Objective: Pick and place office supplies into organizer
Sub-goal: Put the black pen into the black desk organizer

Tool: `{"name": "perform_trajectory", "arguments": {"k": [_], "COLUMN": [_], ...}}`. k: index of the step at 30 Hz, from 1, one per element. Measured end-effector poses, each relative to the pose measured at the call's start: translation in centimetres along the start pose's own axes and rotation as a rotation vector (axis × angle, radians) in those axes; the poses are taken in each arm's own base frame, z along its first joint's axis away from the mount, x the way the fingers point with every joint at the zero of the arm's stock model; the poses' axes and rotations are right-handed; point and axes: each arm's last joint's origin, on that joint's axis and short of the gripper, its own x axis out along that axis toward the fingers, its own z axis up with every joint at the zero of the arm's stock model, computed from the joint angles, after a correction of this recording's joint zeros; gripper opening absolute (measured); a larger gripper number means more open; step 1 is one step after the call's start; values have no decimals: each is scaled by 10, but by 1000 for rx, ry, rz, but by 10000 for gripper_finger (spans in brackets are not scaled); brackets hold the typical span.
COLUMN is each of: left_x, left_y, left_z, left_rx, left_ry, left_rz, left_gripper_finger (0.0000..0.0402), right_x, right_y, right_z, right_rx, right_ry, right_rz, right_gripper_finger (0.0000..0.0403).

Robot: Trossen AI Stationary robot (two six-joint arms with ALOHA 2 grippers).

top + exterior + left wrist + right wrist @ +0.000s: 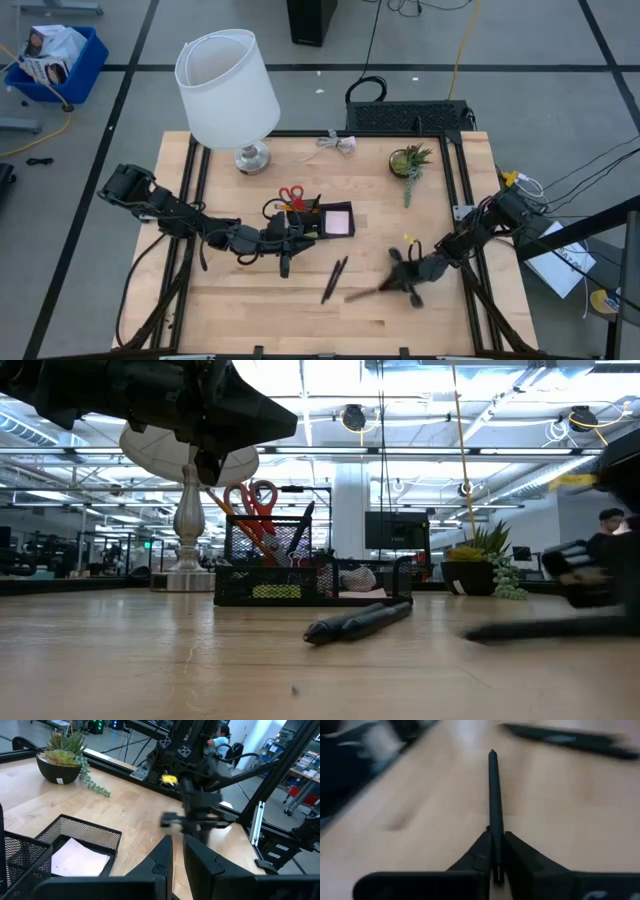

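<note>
The black organizer (308, 218) stands mid-table. Red-handled scissors (290, 196) stick up in it, and a pink sticky-note pad (338, 222) lies in its low tray. Two black pens (334, 280) lie side by side on the wood in front of it. My right gripper (402, 282), toward the near right, is shut on a third black pen (365, 292). My left gripper (179, 857) hovers slightly open and empty by the organizer's near side, pointing toward the right arm. My right gripper pinches the black pen near one end (494, 827) between its two fingers (480, 852). The fingers slant down from the table's right and lie along the pen, which sticks out ahead of them toward the left. Whether its free end (492, 754) touches the wood, I cannot tell.
A white-shaded lamp (228, 90) stands at the far left and a small potted plant (410, 160) at the far right. A black mesh box (410, 117) sits just past the far edge. Bare wood stretches along the near edge (260, 320). A person (220, 740) is in the room beyond.
</note>
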Motion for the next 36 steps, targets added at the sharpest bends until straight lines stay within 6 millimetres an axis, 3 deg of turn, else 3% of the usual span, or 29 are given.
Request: {"name": "perform_trajectory", "arguments": {"k": [4,22,36], "left_x": [0,0,0], "left_y": [0,1,1], "left_z": [0,-1,-2], "left_rx": [0,11,4], "left_ry": [0,14,22], "left_rz": [0,6,9], "left_gripper_finger": [47,47,47], "right_x": [0,-1,-2], "right_y": [2,1,2], "right_z": [3,15,20], "right_rx": [-17,-73,-99], "right_ry": [-21,-176,-229], "right_rz": [52,-86,-78], "right_gripper_finger": [25,34,32]}}
